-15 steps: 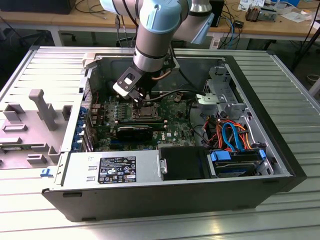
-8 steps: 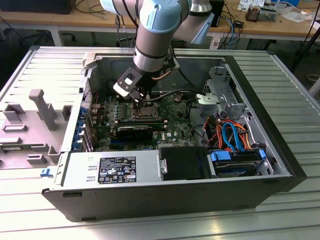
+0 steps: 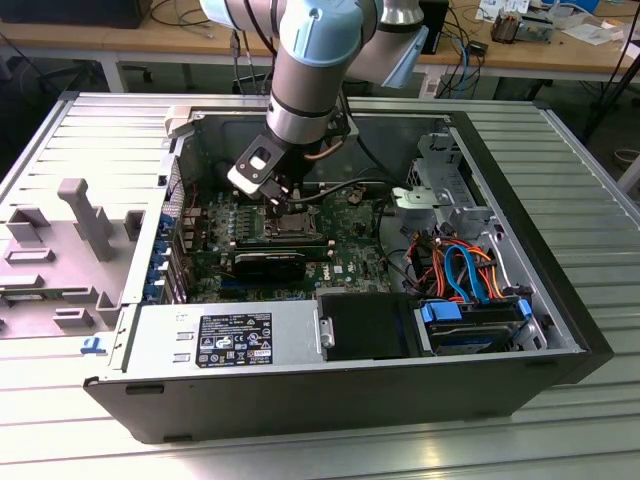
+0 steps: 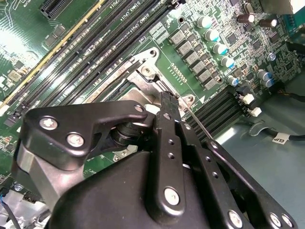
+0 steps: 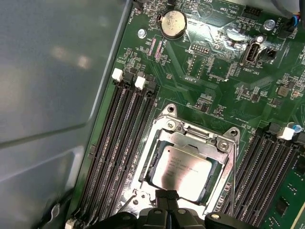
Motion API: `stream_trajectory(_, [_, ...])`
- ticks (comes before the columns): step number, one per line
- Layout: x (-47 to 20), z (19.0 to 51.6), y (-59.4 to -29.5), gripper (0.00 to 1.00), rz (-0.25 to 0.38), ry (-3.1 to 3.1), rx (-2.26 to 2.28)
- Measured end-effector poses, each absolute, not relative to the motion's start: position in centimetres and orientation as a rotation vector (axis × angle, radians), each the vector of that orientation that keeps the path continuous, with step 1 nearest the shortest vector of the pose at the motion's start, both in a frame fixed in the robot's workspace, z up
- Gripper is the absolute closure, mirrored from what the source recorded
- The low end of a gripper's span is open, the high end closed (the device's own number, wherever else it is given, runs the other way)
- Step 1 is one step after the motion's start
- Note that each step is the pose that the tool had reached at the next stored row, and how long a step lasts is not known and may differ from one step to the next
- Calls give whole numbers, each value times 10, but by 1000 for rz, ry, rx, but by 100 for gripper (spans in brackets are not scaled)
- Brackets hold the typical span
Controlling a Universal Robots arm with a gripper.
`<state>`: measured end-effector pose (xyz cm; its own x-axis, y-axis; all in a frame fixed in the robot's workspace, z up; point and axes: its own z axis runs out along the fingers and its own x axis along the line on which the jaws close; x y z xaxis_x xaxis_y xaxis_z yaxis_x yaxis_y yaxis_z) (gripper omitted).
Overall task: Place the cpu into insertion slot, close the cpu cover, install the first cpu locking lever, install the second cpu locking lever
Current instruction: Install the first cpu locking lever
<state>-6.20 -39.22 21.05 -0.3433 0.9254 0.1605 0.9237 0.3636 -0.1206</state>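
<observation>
**Work state.** The cpu lies flat in the insertion slot on the green motherboard, inside the open computer case. The cpu cover appears to lie down over it, with the chip's grey top showing through the square window. The frames do not settle whether either locking lever is latched.

**Gripper.** In the first wrist view the gripper has its two slim fingertips brought together, and nothing is visible between them. The tips sit at the socket's edge, about midway along one side of the cover frame. Contact with the frame cannot be confirmed.

**Governing relation.** The socket lies directly ahead of the fingertips rather than off to either side. The exterior view agrees, showing the gripper hanging just over the socket, close to the board. In the second wrist view a thin metal rod runs past the gripper, just beside the tips (judged to be a locking lever, though this is not certain). The rod sticks out from the socket's edge, crosswise to the black memory slots that flank the socket.
</observation>
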Motion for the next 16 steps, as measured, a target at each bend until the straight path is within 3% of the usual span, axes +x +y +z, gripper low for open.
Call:
stream_trajectory(9, [-62, 210, -392, 89, -61, -2483, -1701])
stream_trajectory(16, [-62, 210, -392, 89, -30, -2495, -1711])
